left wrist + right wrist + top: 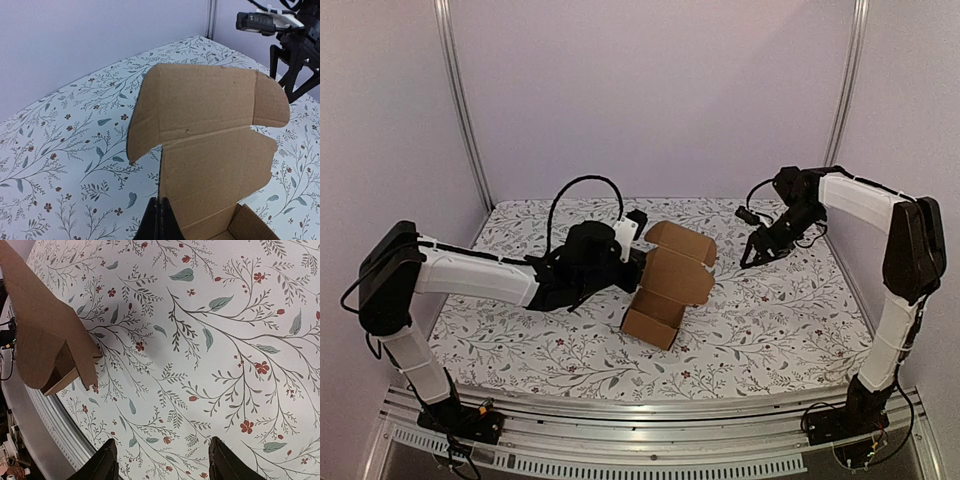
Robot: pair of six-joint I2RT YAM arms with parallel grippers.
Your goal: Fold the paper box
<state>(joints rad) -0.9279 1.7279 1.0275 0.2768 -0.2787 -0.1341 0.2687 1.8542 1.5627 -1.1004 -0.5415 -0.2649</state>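
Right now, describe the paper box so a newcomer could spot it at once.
On the floral-patterned table, look at the middle, where the left hand pinches a cardboard wall. The paper box is plain brown cardboard, half-formed, lid flaps open: the only thing lying there.

paper box (pixel 210 165) base cut off by lower edge, left pincer (pixel 159 212) mostly out of frame

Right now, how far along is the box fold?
Base walls of the box are up, forming a tray. The left gripper pinches one wall edge. The lid is open, its side flaps untucked; closing it remains. The right gripper is open, off the box.
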